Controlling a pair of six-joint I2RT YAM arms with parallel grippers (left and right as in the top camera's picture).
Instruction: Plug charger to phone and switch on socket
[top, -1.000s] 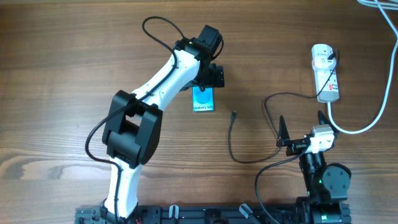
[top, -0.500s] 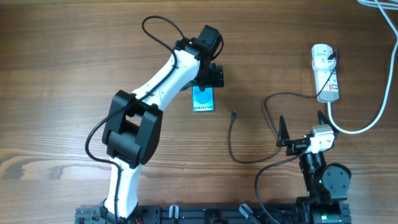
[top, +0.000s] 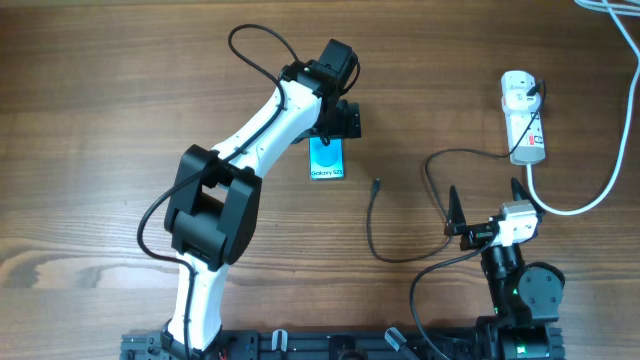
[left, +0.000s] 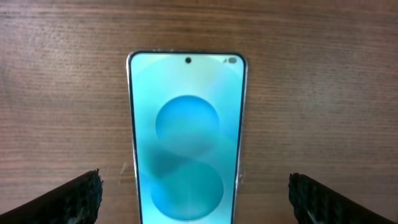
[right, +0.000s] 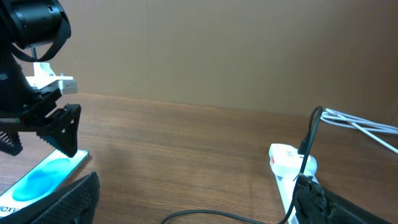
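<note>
Left gripper (left: 198, 199): released, its two black ridged fingers (left: 78, 198) spread wide on either side of the small flat smartphone with the cyan-teal screen (left: 186, 137), neither finger touching it. The phone lies face up on the brown wooden table (top: 120, 100). In the overhead view the left wrist hangs over the phone's far end and hides it, while the near end, with its dark lettering, is exposed.

Right gripper (top: 483, 188): likewise released and holding nothing, raised close to its own base at the near right of the table, well apart from the phone.

Thin black charger cable (top: 371, 225): its small dark plug (top: 376, 184) rests on bare wood just right of the phone, not touching it. From the plug the cable runs toward the robot, curves right, loops back past the right gripper's left finger, and ends at the white plug adapter (top: 519, 91). This loop lies between the right gripper and the phone.

White elongated power strip (top: 524, 125): at the far right of the table, beyond the right gripper. Its thick white lead (top: 590, 205) sweeps round to the table's right edge. Its switch is too small to read.
</note>
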